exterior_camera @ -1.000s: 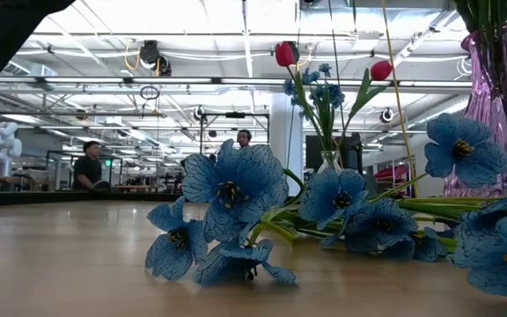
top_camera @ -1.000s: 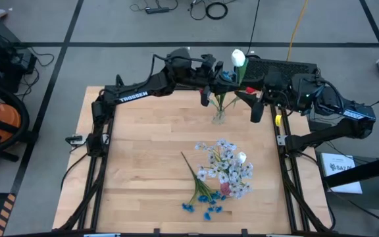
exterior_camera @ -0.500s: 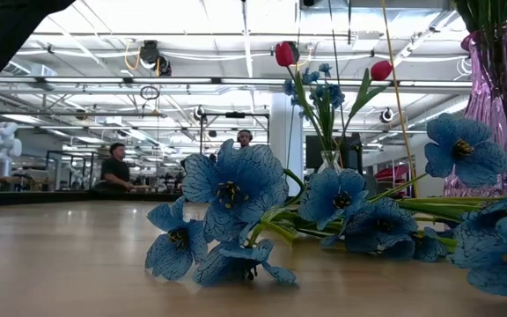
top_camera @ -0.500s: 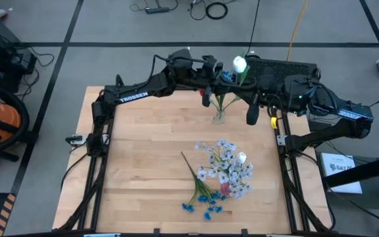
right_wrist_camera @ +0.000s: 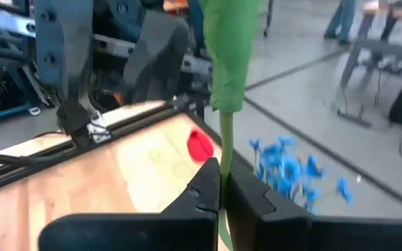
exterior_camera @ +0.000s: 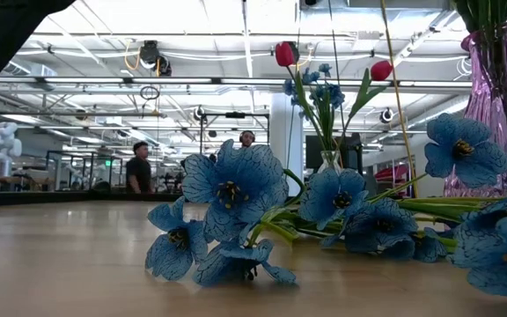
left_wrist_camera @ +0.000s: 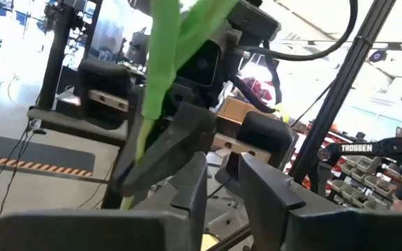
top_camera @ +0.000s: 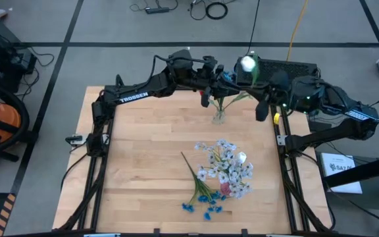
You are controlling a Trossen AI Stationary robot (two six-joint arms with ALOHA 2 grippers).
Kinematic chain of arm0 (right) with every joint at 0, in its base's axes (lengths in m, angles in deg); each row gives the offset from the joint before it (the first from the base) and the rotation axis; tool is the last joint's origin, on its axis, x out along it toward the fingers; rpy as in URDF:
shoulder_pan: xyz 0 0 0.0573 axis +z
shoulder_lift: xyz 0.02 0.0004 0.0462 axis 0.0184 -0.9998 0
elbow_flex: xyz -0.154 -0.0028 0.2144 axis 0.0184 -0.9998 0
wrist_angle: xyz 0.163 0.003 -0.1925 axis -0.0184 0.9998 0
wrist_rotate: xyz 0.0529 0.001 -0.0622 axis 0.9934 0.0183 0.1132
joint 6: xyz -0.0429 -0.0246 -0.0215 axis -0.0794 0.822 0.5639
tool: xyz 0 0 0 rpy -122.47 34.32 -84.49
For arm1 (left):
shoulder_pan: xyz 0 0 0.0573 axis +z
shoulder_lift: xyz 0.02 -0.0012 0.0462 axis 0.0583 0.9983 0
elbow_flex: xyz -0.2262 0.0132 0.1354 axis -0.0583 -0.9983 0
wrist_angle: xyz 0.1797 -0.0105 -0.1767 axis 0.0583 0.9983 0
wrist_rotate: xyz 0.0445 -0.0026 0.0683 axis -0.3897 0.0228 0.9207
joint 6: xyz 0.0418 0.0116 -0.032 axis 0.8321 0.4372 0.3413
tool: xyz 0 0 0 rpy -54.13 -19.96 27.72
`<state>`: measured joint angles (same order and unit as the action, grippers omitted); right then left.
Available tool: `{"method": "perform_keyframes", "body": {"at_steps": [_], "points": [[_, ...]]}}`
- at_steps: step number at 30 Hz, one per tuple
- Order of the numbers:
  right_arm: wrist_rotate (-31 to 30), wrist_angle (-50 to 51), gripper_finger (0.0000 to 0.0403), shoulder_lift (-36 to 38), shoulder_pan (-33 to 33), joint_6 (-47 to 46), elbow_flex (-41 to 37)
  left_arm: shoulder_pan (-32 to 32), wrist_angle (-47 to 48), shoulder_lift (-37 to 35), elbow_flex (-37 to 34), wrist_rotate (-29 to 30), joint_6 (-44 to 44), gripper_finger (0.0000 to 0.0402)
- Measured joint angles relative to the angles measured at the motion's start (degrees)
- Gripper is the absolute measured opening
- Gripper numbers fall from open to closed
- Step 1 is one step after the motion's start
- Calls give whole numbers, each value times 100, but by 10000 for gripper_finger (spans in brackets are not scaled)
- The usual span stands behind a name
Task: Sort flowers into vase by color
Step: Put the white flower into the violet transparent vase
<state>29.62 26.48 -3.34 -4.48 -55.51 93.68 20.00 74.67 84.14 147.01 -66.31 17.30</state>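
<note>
Handover has just happened above the small vase (top_camera: pixel 219 117): right tool (right_wrist_camera: pixel 220 183) has clamped the white tulip (top_camera: pixel 247 64) stem, left tool (left_wrist_camera: pixel 218 183) has begun loosening, so placing comes next.

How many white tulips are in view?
2. One tulip is up above the vase, its stem in the right hand; the other tulip lies in the pile mid-table. More may be hidden there.

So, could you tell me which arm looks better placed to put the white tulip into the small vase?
The right one, probably. The right gripper is shut on the white tulip stem, right above the small vase. The left gripper has opened off it.
</note>
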Motion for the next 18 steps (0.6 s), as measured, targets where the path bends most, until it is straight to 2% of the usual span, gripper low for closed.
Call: {"method": "perform_keyframes", "body": {"at_steps": [5,9,13,15,18], "points": [[-53,877,1,403,125,-766,0,62,20,-35,0,-308,-16,105],[-627,1319,1,902,536,-1528,-324,198,670,-305,-1,-290,99,106],[-1007,948,1,1609,1128,-2182,-1255,263,1939,-780,0,569,995,106],[-1064,618,0,1907,1423,-2470,-1866,252,2556,-998,0,1187,1453,106],[-1051,-145,0,2164,1853,-2781,-2853,173,3255,-1244,1,1754,1800,106]]}}
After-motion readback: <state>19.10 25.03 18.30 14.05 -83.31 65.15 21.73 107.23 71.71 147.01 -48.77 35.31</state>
